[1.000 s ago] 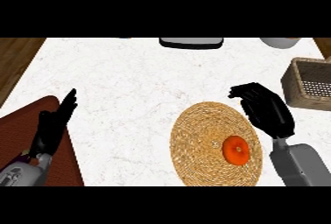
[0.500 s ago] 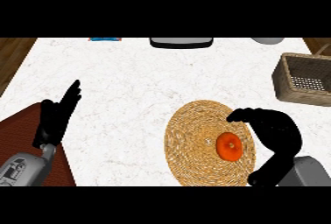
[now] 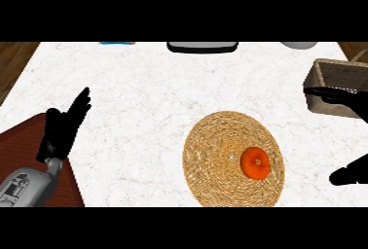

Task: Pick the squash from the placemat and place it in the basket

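Squash [image 3: 255, 162], small round orange, no clear long axis, sits right of centre on round woven straw placemat [image 3: 231, 159]. Right hand [image 3: 350, 173] nearer, at the right edge of view, partly cut off; fingers' state unclear. Left hand [image 3: 63, 127] open, far side.

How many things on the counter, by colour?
Orange: 1, squash
Straw/tan: 2, placemat, basket
Dark grey: 1, object at the far edge
Pale grey: 1, partly cut off
Blue: 1, sliver
Reddish-brown: 1, board at the left
Total: 7
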